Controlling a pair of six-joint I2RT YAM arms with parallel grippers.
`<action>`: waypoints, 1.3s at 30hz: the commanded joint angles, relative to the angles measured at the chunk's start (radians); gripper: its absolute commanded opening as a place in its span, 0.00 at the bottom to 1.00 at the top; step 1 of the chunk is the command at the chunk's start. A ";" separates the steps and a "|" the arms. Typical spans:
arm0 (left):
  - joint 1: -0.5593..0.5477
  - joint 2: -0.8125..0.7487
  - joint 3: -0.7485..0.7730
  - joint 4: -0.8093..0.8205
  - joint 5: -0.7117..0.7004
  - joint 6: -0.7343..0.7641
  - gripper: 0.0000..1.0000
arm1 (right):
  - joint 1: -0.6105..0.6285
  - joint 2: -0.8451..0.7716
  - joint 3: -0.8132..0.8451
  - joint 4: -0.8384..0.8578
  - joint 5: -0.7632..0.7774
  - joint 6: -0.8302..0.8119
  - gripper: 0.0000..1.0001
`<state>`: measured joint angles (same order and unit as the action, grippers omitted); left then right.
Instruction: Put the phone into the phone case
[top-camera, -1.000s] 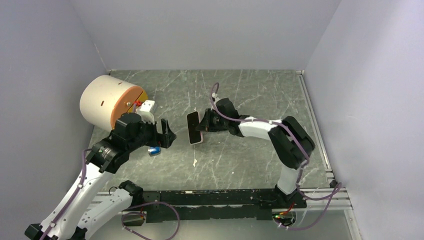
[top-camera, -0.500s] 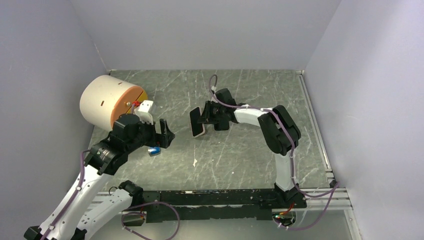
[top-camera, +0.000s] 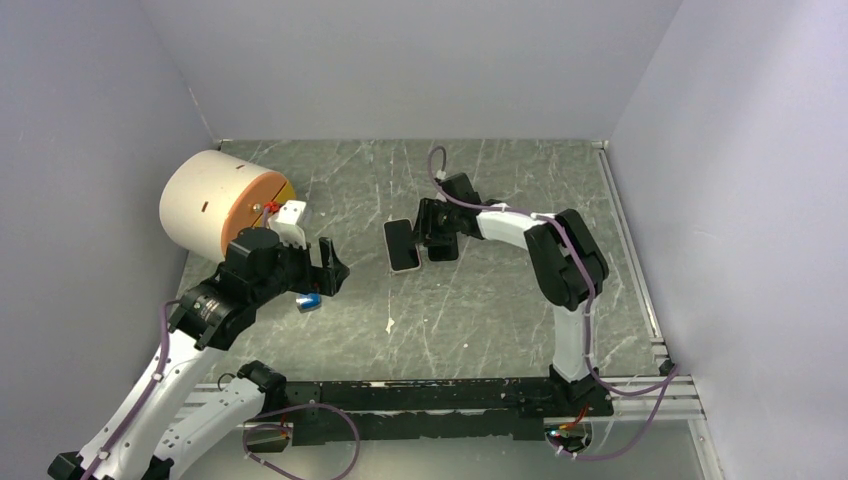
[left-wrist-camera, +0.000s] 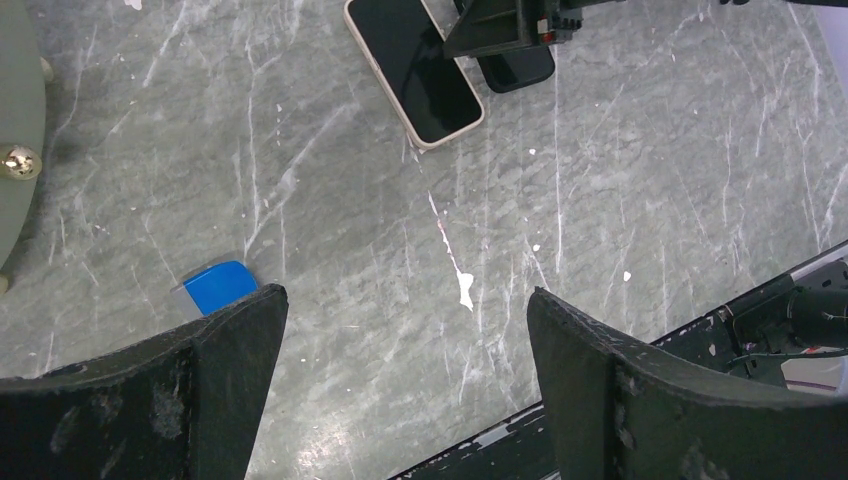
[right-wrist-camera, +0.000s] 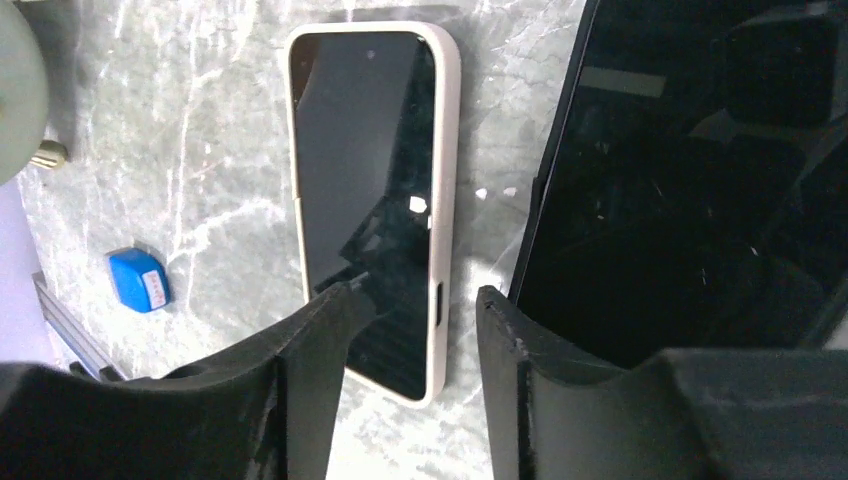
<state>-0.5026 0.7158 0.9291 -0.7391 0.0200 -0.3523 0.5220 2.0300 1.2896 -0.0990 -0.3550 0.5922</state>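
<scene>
Phone case (right-wrist-camera: 447, 150), phone (right-wrist-camera: 365, 170) inside, lies flat beside the parted right gripper (right-wrist-camera: 415, 300).

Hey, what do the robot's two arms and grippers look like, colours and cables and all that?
Both the left arm and right arm have white links between bulky black joints, with a thin purple cable looped along each. The left gripper and right gripper have thick, matte black, scuffed fingers.

I'm working in a robotics lab cell: plain grey walls (top-camera: 400, 70) box in a marble-patterned desk (top-camera: 480, 320), and an aluminium rail (top-camera: 640, 386) at the desk's near edge carries my left arm (top-camera: 160, 380) and right arm (top-camera: 570, 300).
</scene>
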 joint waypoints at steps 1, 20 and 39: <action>0.003 -0.004 0.012 0.035 -0.011 0.018 0.94 | -0.005 -0.147 0.023 -0.055 0.031 -0.044 0.54; 0.003 0.100 0.182 0.010 0.040 -0.131 0.94 | -0.003 -0.935 -0.342 -0.193 0.236 -0.041 0.99; 0.003 0.127 0.157 0.068 0.006 -0.219 0.94 | -0.003 -1.208 -0.428 -0.234 0.301 -0.007 0.99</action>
<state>-0.5026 0.8379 1.0859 -0.7151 0.0391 -0.5472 0.5205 0.8394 0.8734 -0.3592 -0.0669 0.5659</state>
